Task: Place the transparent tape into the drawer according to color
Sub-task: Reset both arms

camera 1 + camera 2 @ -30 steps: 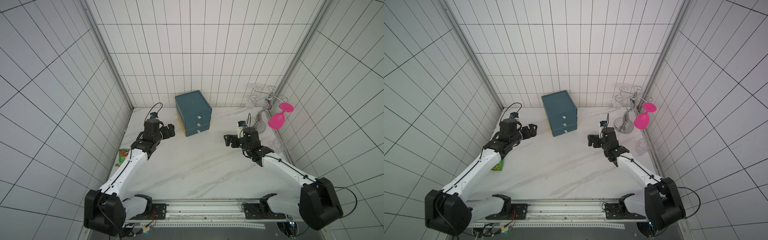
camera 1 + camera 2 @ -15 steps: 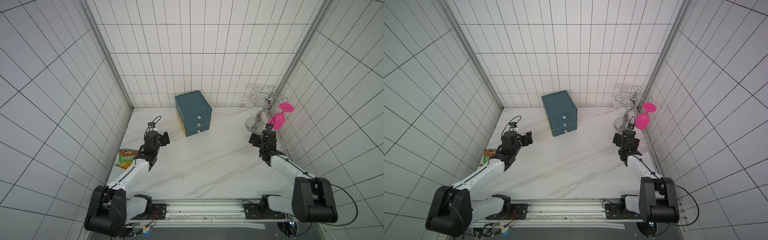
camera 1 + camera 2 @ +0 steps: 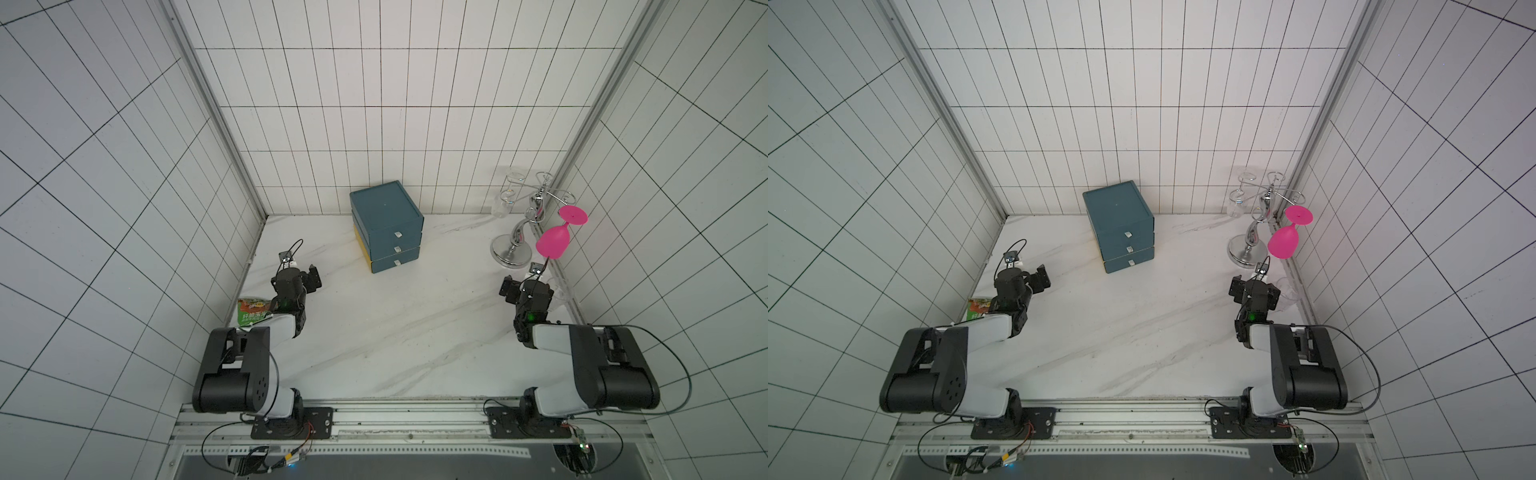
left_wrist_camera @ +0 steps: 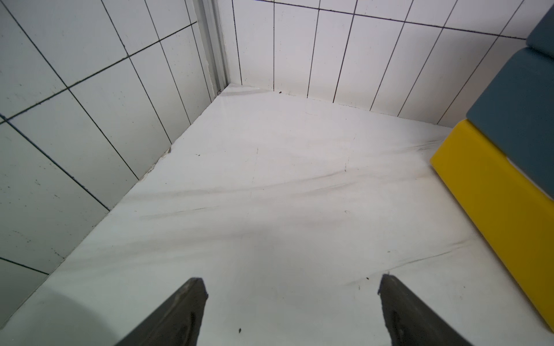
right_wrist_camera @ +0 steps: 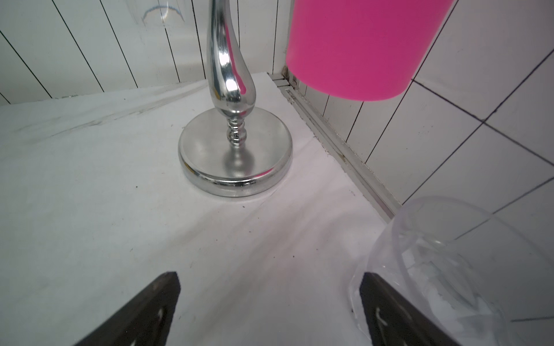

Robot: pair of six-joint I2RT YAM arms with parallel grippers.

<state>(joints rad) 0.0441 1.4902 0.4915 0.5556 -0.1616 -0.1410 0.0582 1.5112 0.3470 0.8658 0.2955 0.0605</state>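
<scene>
The drawer (image 3: 386, 226) is a dark teal cabinet of three stacked drawers, all pushed in, standing at the back middle in both top views (image 3: 1119, 226). Its yellow side (image 4: 494, 209) shows in the left wrist view. No transparent tape is in view. My left gripper (image 3: 313, 278) (image 3: 1042, 278) hangs low near the left wall, short of the cabinet's left side, open and empty (image 4: 292, 284). My right gripper (image 3: 530, 286) (image 3: 1256, 286) sits near the right wall in front of the silver stand, open with nothing between its fingers (image 5: 269, 281).
A silver glass rack (image 3: 513, 251) (image 5: 235, 155) stands at the back right with a pink goblet (image 3: 552, 245) hanging from it. A clear glass (image 5: 449, 254) lies against my right gripper's outer finger. A green snack packet (image 3: 249, 311) lies by the left wall beside my left arm.
Both arms have folded back toward their bases. The left gripper drew away from the cabinet to the left wall; the right gripper swung from mid-table to the right wall.
</scene>
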